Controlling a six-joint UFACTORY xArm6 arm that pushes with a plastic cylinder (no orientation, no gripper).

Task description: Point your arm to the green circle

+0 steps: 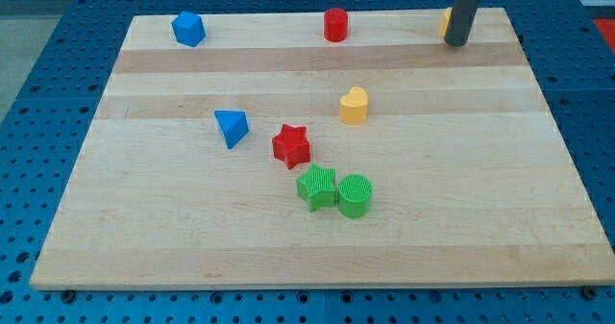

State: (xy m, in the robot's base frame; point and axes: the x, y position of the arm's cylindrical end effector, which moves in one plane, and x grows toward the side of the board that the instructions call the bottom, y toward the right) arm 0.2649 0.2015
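At the view's top left of the wooden counter (144, 218) we see a blue block (188, 29) with an angular, perhaps pentagonal shape. Lower, left of the middle, lies a blue triangle (232, 127), and just to its right a red star (291, 145). Below the red star stands a green star (317, 186), and the green circle (355, 195) touches it on its right side, a little below the middle of the counter. At the view's top, near the centre, stands a red cylinder (334, 24). A yellow heart (354, 105) sits right of the middle. At the top right our tip (456, 43) rests just beside a yellow block (445, 22), mostly hidden behind the rod, so we cannot tell its shape. Our tip is well apart from the green circle. We have no fingers here, only the rod.
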